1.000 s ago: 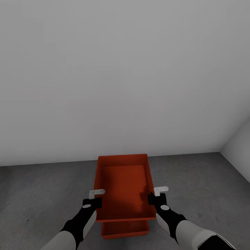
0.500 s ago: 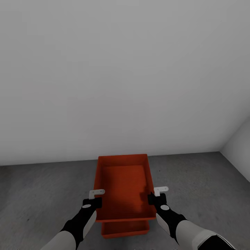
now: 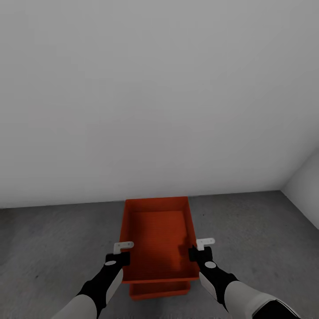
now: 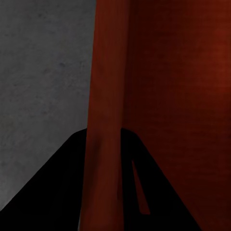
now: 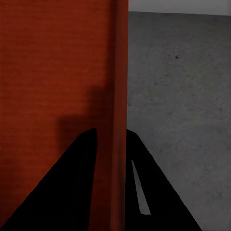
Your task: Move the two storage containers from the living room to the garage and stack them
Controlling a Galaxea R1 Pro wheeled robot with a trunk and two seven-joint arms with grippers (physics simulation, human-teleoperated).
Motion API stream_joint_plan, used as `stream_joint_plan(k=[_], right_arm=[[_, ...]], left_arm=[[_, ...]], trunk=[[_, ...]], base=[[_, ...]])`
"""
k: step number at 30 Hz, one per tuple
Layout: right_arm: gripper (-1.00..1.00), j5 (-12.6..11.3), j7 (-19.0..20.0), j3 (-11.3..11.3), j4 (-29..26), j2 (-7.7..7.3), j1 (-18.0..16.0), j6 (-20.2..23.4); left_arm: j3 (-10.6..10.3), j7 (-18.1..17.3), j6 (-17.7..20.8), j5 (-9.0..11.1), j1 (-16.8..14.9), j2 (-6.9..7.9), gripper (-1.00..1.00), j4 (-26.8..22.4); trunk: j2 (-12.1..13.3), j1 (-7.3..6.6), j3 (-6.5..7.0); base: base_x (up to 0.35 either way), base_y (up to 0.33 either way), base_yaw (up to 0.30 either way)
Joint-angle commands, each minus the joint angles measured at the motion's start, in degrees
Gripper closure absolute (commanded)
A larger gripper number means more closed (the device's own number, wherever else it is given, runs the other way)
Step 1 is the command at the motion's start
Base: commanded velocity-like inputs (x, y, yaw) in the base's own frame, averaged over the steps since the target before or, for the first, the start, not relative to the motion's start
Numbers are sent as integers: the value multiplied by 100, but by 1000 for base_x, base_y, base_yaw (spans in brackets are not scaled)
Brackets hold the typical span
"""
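An orange-red storage container (image 3: 157, 235) hangs level between my two grippers above the dark grey floor (image 3: 53, 248). My left gripper (image 3: 122, 257) is shut on its left wall (image 4: 108, 120), and my right gripper (image 3: 195, 253) is shut on its right wall (image 5: 120, 72). Each wall runs between that gripper's two dark fingers in its wrist view. The second container (image 3: 159, 289) sits directly beneath the held one, and just its near end shows under the held one's front edge. I cannot tell whether the two bins touch.
A plain white wall (image 3: 155, 88) rises just beyond the bins. A second white wall (image 3: 305, 190) meets it at a corner on the right. Rough grey floor spreads on both sides of the containers.
The strip of the lower container showing under the held one has become slightly narrower. Both grippers and the held bin stay where they were.
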Motion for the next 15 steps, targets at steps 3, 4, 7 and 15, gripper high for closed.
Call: stream_joint_plan(k=[3, 4, 7, 15], right_arm=[[100, -233, 1, -246, -4, 1, -3, 3], [100, -233, 1, -246, -2, 1, -3, 3], [100, -233, 1, -246, -3, 1, -3, 3], [100, -233, 1, -246, -4, 1, -3, -6]], left_arm=[[162, 365, -86, -83, -1, 75, 100, -31], [162, 365, -86, -85, -1, 75, 100, -31], [162, 365, -86, -87, -1, 75, 100, -27], [162, 365, -86, -88, -1, 74, 100, -25]], trunk=[[-4, 0, -33], [-4, 0, -42], [-4, 0, -68], [-4, 0, -87]], base=[[0, 0, 0], [0, 0, 0], [0, 0, 0], [0, 0, 24]])
